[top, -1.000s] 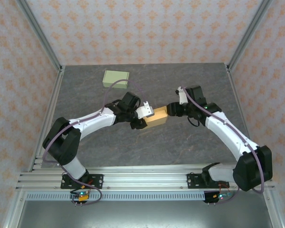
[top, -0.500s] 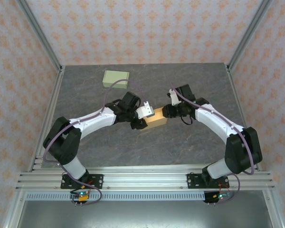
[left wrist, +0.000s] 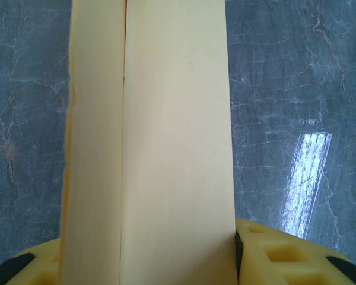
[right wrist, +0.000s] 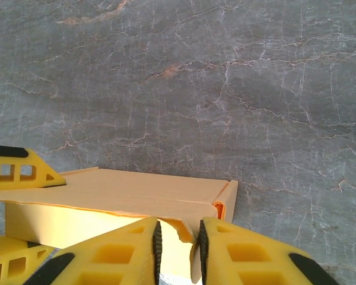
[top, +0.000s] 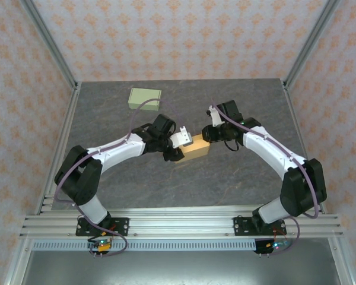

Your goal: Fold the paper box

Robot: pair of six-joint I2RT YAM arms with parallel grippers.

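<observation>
The tan box (top: pixel 196 148) sits near the middle of the grey table (top: pixel 136 184), with the left gripper (top: pixel 179 144) against its 9 o'clock side and the right gripper (top: pixel 210 132) at its 2 o'clock corner. A pale green box (top: pixel 145 98) lies flat toward 11 o'clock, well apart from both arms.

Both arms reach inward over the middle, elbows bowed out. The left gripper (top: pixel 179 145) has its fingers (left wrist: pixel 285 255) spread apart, clamped. The right gripper (right wrist: pixel 178 246) has its fingers (right wrist: pixel 115 255) nearly together.
</observation>
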